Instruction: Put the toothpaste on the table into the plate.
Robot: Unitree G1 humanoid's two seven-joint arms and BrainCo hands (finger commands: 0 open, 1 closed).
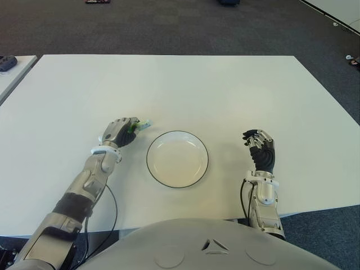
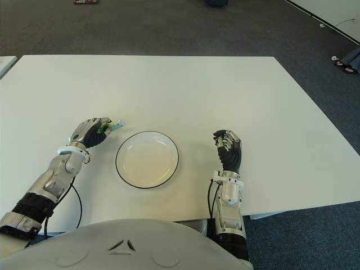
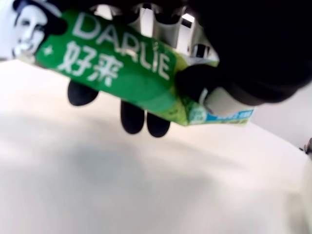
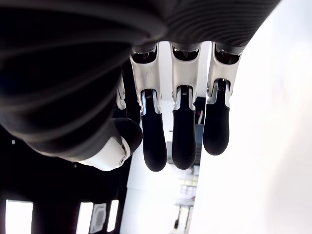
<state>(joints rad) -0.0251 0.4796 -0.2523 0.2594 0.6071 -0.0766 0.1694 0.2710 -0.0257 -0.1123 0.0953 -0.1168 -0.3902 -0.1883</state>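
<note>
At the white table (image 1: 225, 84), the robot's left hand (image 1: 118, 133) has its fingers curled tight round the toothpaste (image 3: 122, 73), a green box with a pale blue end. The box's tip (image 1: 145, 124) pokes out past the knuckles toward the plate (image 1: 177, 158). In the left wrist view the thumb (image 3: 195, 83) presses across the box while dark fingertips (image 3: 131, 117) wrap under it, with tabletop showing below. The toothpaste sits just left of the plate's upper rim, outside it. The round white plate, edged in a dark line, lies between the two hands. Nothing stands between the box and the dish. To the plate's right the right hand (image 1: 260, 147) shows near the table's front edge, its fingers (image 4: 156, 141) loosely bent and holding nothing. A small dark object (image 1: 7, 63) sits on a neighbouring table at far left.
</note>
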